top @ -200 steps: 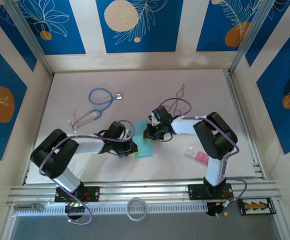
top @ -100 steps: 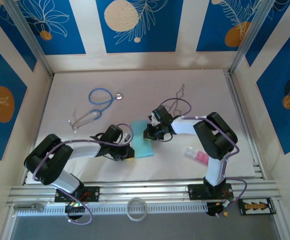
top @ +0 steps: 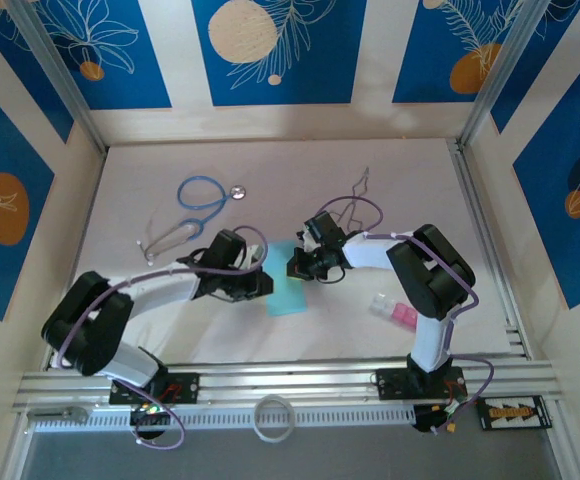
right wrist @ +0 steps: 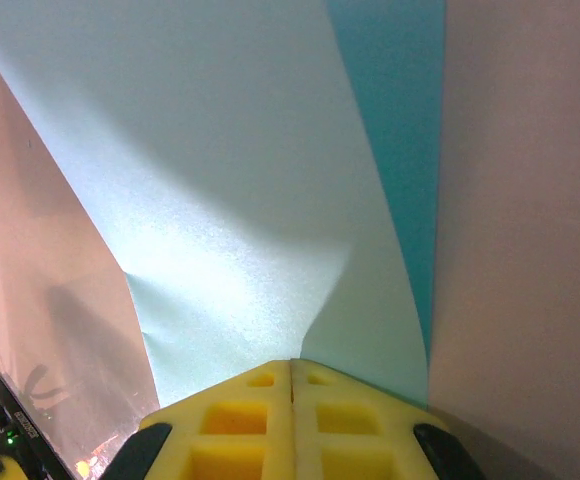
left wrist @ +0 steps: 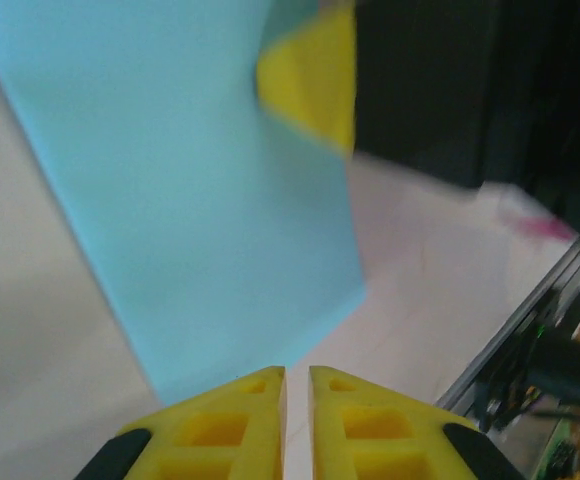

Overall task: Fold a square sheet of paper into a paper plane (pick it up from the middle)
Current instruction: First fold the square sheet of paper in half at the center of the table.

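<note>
Right gripper [right wrist: 291, 370]: jaws fully together, clamped on the edge of the square sheet of paper [right wrist: 240, 200], which dimples at the fingertips. Left gripper [left wrist: 297, 382]: jaws almost together, thin slit, nothing between, sheet just ahead. The sheet lies mid-table [top: 390, 180] between both grippers, well apart from the stethoscope [top: 202, 195].

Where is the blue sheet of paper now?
In the top view, the sheet of paper is near the middle of the table, between the left gripper and right gripper.
</note>
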Tool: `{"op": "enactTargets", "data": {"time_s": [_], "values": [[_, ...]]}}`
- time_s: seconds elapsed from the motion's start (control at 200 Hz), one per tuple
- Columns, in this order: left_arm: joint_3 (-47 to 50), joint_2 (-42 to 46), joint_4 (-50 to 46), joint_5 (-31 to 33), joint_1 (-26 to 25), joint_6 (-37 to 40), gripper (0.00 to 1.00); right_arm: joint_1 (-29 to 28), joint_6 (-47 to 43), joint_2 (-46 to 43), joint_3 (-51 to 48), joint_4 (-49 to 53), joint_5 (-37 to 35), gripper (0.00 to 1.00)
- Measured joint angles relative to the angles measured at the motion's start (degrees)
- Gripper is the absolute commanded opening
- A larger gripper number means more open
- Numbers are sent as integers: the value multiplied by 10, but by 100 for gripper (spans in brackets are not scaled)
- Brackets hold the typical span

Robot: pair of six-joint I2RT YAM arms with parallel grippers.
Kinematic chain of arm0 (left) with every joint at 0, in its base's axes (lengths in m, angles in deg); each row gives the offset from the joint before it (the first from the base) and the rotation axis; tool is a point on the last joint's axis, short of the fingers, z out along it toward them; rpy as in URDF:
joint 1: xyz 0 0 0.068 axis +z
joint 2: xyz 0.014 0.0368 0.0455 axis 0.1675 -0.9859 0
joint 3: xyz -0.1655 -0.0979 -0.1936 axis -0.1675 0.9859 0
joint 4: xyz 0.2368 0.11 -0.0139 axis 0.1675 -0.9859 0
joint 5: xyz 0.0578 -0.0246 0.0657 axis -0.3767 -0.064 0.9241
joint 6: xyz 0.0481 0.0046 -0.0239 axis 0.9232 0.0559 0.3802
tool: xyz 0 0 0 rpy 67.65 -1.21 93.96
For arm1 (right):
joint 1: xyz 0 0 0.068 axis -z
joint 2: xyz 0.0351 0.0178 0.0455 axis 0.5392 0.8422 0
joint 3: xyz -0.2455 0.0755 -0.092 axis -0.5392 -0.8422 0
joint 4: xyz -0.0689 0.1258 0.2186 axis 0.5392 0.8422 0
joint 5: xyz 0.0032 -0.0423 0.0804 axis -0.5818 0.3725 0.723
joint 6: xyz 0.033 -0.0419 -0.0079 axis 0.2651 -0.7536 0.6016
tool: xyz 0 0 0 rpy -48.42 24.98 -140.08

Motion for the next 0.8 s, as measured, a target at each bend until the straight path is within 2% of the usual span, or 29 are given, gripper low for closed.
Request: {"op": "enactTargets", "data": {"time_s": [0.175, 0.33, 0.8], "values": [[-58, -96, 35, -8, 43, -10, 13, 0, -2, 0, 0, 0, 0, 0], [-101, -158, 37, -8, 49, 1, 12, 0, -5, 0, 0, 0, 1, 0], [-93, -172, 44, -13, 60, 17, 15, 0, -6, 0, 0, 1, 2, 0]]}}
